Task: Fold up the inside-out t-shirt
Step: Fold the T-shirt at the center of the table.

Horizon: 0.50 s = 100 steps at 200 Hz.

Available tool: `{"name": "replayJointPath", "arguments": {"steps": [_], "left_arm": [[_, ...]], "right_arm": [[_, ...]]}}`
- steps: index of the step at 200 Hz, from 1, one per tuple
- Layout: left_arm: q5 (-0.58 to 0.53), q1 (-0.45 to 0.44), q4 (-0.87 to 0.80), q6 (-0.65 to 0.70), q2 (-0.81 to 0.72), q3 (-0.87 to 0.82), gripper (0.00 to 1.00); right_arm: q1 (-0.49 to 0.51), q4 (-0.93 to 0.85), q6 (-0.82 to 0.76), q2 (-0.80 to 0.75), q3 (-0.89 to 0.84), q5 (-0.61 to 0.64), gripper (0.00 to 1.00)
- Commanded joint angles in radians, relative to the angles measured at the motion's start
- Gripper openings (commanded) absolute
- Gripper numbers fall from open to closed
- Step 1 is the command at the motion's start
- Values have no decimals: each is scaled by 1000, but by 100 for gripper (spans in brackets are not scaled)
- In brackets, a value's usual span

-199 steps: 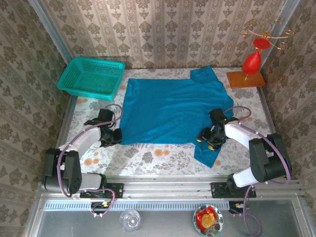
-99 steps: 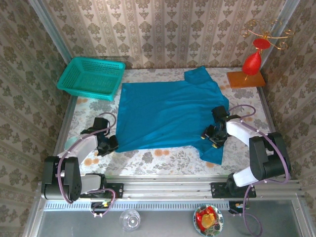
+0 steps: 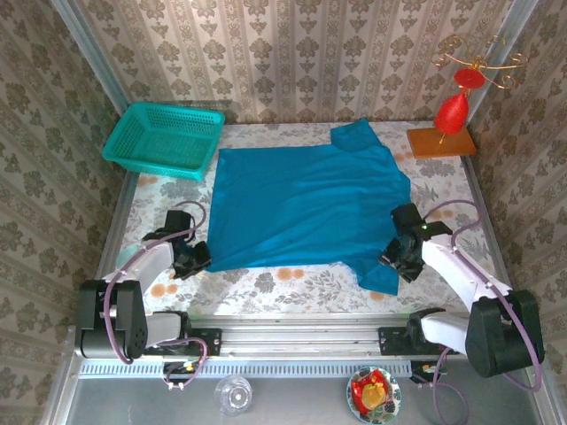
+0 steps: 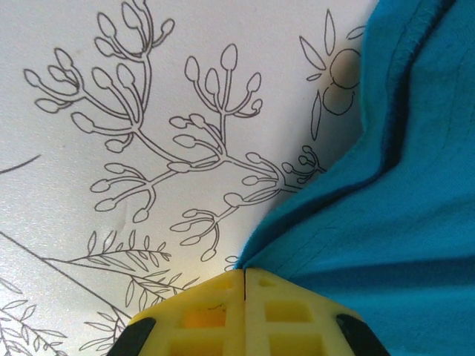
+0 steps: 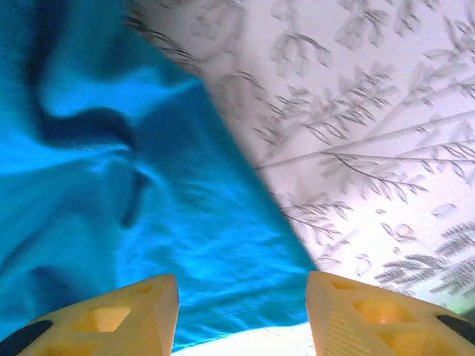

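The inside-out t-shirt, plain bright blue, lies spread flat across the middle of the flowered table. My left gripper sits at its near left corner. In the left wrist view the yellow fingers are pressed together, and the left gripper pinches the shirt's corner. My right gripper hovers over the near right sleeve. In the right wrist view the right gripper stands open, with the sleeve fabric lying loose beneath the gap.
A teal mesh basket stands at the far left corner. A red ornament on a wooden base stands at the far right. Patterned walls close in three sides. A glass and a bowl sit below the front rail.
The shirt slid left and lies flatter, its corner drawn along by the left gripper. The right gripper left the shirt body, swung out right over the sleeve, and its fingers narrowed somewhat.
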Motion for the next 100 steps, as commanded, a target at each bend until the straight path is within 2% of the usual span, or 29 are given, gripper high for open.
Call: {"name": "replayJointPath", "arguments": {"steps": [1, 24, 60, 100], "left_arm": [[-11, 9, 0, 9, 18, 5, 1], [-10, 15, 1, 8, 20, 2, 2], [-9, 18, 0, 7, 13, 0, 2], [-7, 21, 4, 3, 13, -5, 2]], "right_arm": [[-4, -88, 128, -18, -32, 23, 44], [-4, -90, 170, -10, -43, -9, 38], [-1, -48, 250, 8, -72, -98, 38], [-1, -6, 369, 43, -126, -138, 38]]}}
